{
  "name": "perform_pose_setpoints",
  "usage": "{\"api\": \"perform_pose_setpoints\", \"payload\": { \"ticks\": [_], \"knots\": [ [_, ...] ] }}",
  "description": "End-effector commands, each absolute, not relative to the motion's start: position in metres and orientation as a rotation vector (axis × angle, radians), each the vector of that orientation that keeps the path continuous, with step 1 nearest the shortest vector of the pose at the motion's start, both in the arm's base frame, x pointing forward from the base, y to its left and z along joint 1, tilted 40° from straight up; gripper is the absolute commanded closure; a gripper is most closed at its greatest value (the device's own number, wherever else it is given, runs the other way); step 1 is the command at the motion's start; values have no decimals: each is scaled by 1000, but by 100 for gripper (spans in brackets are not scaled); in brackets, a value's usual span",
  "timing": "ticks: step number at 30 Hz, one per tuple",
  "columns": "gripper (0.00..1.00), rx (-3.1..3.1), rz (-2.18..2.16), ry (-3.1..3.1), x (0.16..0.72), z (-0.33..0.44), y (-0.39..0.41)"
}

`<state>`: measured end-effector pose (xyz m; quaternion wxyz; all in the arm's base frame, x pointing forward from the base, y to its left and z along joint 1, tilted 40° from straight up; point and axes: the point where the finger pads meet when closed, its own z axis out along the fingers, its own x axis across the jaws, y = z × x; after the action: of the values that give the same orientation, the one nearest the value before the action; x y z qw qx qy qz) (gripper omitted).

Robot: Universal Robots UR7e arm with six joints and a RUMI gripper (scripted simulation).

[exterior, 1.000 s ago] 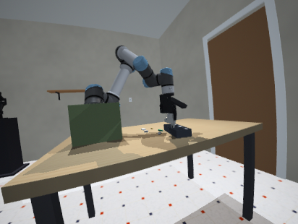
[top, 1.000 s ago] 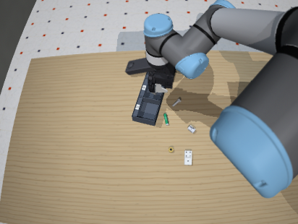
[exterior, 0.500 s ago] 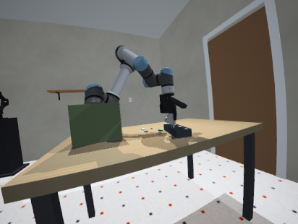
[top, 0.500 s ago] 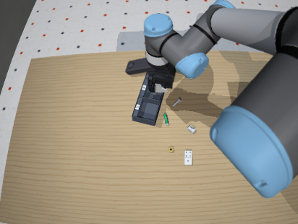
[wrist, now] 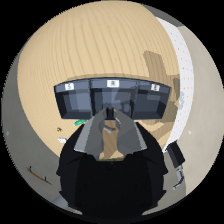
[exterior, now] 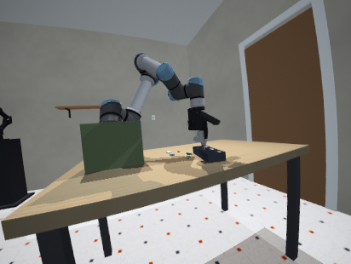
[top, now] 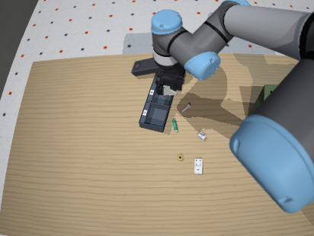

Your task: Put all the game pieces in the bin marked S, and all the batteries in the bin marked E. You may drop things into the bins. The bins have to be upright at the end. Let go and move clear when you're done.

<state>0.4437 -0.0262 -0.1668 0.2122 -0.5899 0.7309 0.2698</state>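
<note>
A dark row of three small bins (top: 142, 122) (exterior: 210, 155) (wrist: 75, 102) lies on the wooden table, with white labels too small to read. My gripper (top: 168, 91) (exterior: 201, 142) (wrist: 111, 111) is shut, and I see nothing between its fingers. It hangs just above the far end of the bin row, over the middle bin in the wrist view. A green battery (top: 175, 125) (wrist: 78, 121) lies on the table right beside the bins. A white domino (top: 198, 166) and a small white piece (top: 201, 135) lie further to the front right.
A grey bolt (top: 186, 107) lies right of the bins and a gold nut (top: 180, 157) lies near the domino. A tall green box (top: 268, 91) (exterior: 112, 145) stands at the table's right side by the arm's base.
</note>
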Motion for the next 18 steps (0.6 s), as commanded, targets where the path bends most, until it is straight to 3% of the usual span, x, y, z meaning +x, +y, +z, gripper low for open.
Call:
{"api": "perform_pose_setpoints", "payload": {
  "ticks": [1, 18],
  "knots": [
    [96, -1638, 748, 2030, 444, -164, -29],
    [96, -1638, 748, 2030, 444, -138, -50]
  ]
}}
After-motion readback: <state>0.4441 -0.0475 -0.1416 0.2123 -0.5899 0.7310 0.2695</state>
